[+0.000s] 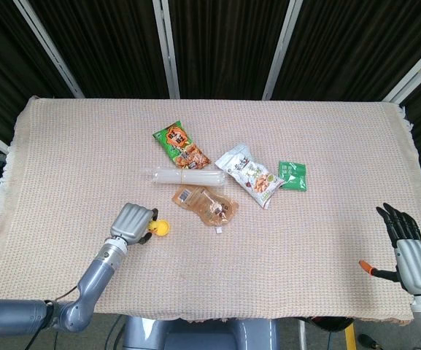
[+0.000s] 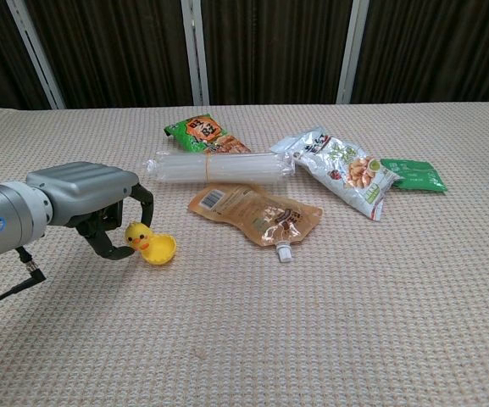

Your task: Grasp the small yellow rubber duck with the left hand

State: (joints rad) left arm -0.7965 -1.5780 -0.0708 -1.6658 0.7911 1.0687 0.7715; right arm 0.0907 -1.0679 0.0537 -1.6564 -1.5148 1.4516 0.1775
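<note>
The small yellow rubber duck (image 2: 137,236) is held in the curled fingers of my left hand (image 2: 91,203), low over the cloth at the front left. In the head view the duck (image 1: 152,229) peeks out at the right side of my left hand (image 1: 132,222). A yellow cap (image 2: 159,249) lies right beside the duck, touching or nearly touching it. My right hand (image 1: 411,251) is held above the table's front right edge with its fingers spread and nothing in it.
A clear plastic tube (image 2: 214,165) lies behind the left hand. A brown pouch (image 2: 257,214) sits to its right. Further back are a green snack bag (image 2: 203,134), a white snack bag (image 2: 341,172) and a small green packet (image 2: 412,175).
</note>
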